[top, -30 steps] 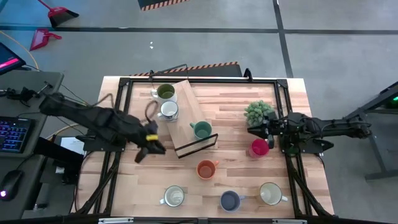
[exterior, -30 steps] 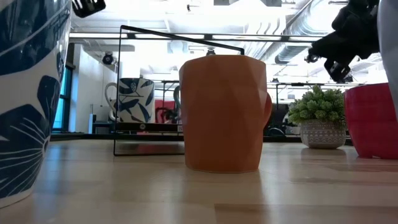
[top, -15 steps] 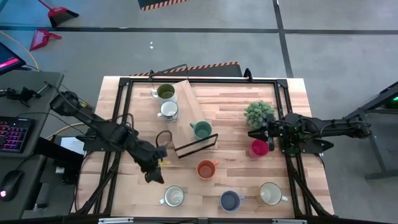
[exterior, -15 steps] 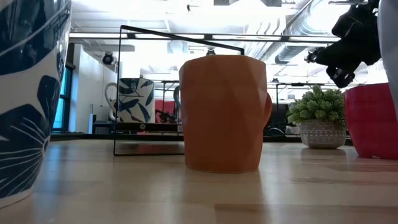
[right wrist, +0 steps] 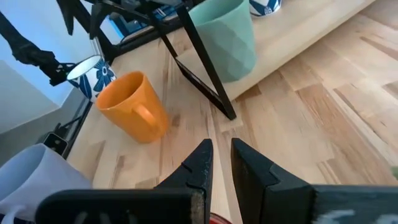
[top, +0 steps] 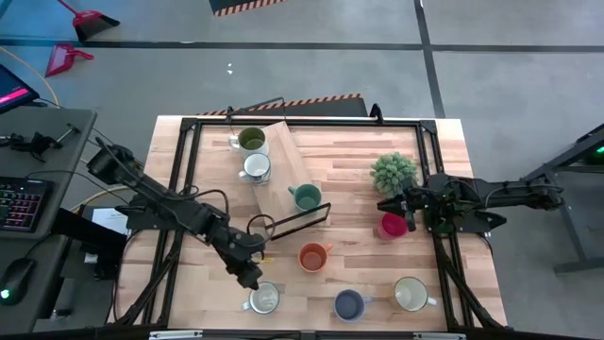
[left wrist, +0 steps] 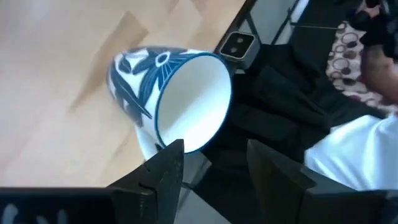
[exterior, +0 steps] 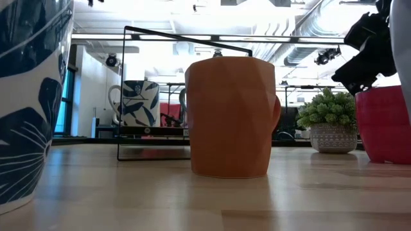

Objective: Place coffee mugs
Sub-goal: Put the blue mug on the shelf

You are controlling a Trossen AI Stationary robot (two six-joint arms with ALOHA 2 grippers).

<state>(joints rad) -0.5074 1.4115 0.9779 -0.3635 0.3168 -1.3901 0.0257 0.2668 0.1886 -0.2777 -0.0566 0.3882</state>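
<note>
With its fingers spread above the white ceramic mug with blue leaf print [left wrist: 168, 93], the left gripper [left wrist: 211, 163] should pinch the hard, slick, breakable rim.

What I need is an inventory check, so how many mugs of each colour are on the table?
Olive green mug: 1
Teal green mug: 1
Red mug: 1
Orange mug: 1
Blue mug: 1
White or cream mugs: 3
Total: 8 mugs
</note>
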